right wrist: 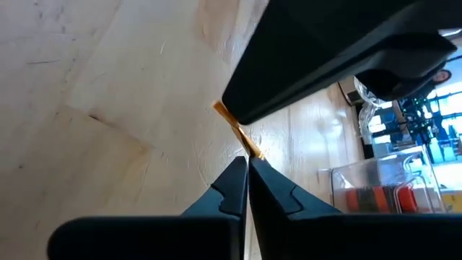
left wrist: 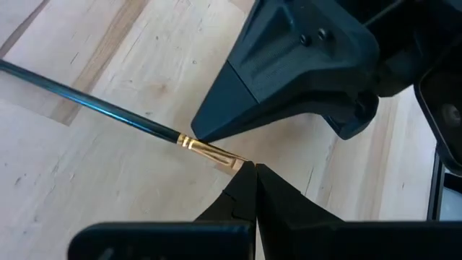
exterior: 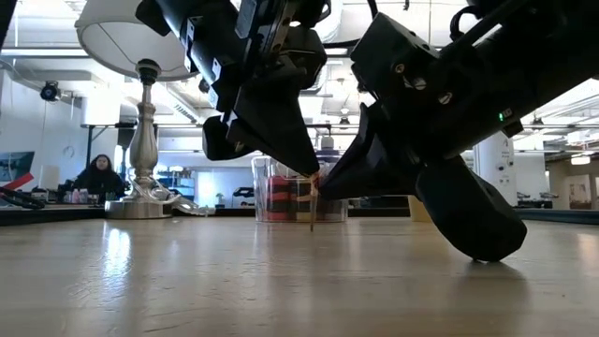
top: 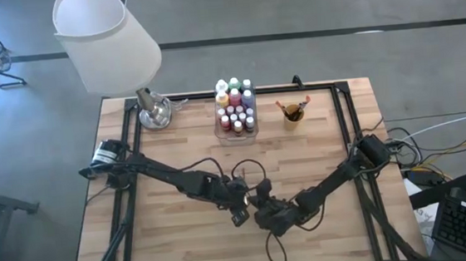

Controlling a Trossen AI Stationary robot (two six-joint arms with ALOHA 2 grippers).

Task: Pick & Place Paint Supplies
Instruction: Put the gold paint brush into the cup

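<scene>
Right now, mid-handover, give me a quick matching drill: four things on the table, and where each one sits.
Things:
1. paintbrush
2. paint bottles
3. lamp
4. orange cup

Places:
A. inside the clear box
B. back left of the table
C. right of the clear box
D. pinched between left hand and right hand

Pairs: 1-D, 2-A, 3-B, 4-C

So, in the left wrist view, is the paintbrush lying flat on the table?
No: the paintbrush is off the wood, held at its gold ferrule end by the shut left gripper, with the right gripper meeting it too.
</scene>
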